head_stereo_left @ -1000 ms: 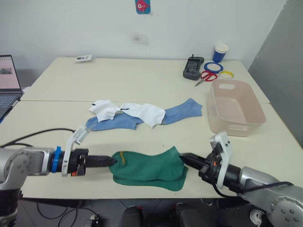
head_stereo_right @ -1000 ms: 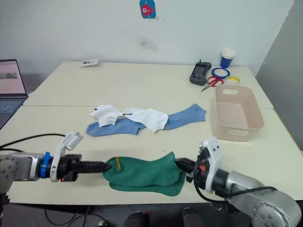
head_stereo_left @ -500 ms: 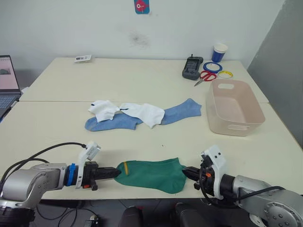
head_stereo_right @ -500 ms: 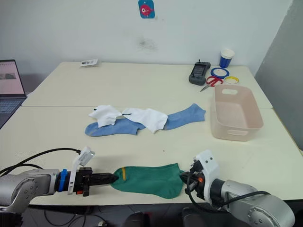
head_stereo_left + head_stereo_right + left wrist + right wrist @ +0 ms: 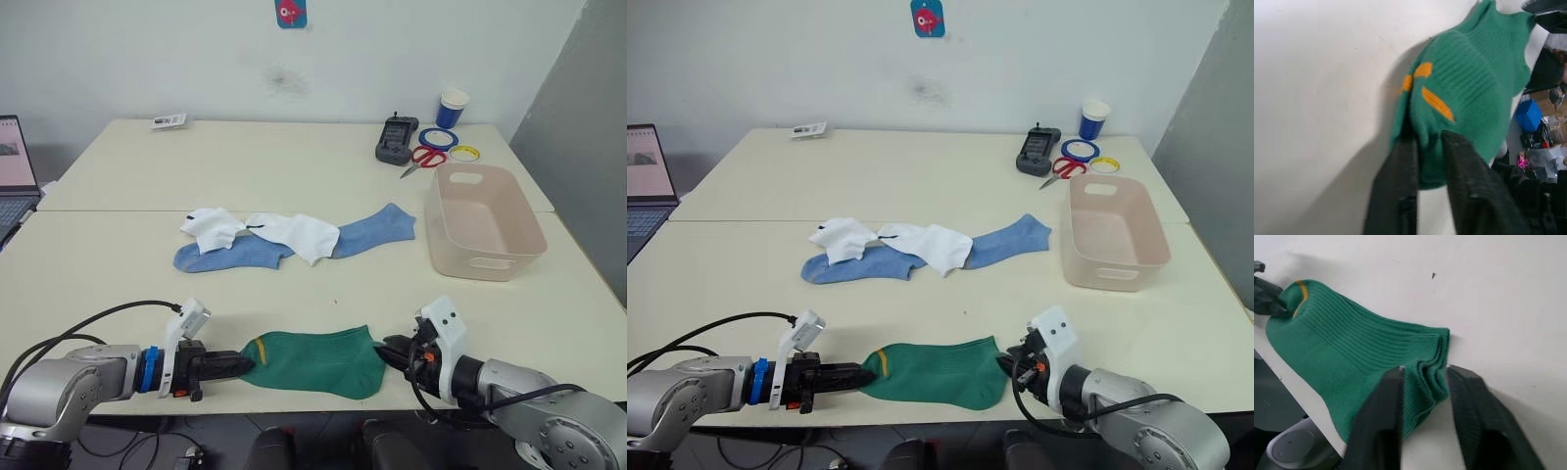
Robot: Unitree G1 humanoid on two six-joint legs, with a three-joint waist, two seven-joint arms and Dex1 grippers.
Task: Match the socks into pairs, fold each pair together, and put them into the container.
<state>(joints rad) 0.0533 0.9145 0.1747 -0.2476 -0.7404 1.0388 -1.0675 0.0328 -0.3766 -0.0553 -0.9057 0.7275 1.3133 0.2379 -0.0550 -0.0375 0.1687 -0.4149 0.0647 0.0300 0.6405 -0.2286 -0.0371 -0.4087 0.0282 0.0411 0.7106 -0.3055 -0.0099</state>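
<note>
Socks in green, raised a second ago, are now lying flat near the table edge while we are releasing both ends with our left gripper and right gripper, ready for folding.

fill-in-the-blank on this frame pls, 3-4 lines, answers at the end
1. Both grippers release opposite ends of the ____ socks at the table's near edge.
2. The left gripper releases the end bearing a ____ mark.
3. The container holds ____ socks.
4. Two white socks lie on top of the light ____ socks.

Answers: green; yellow; no; blue
</note>
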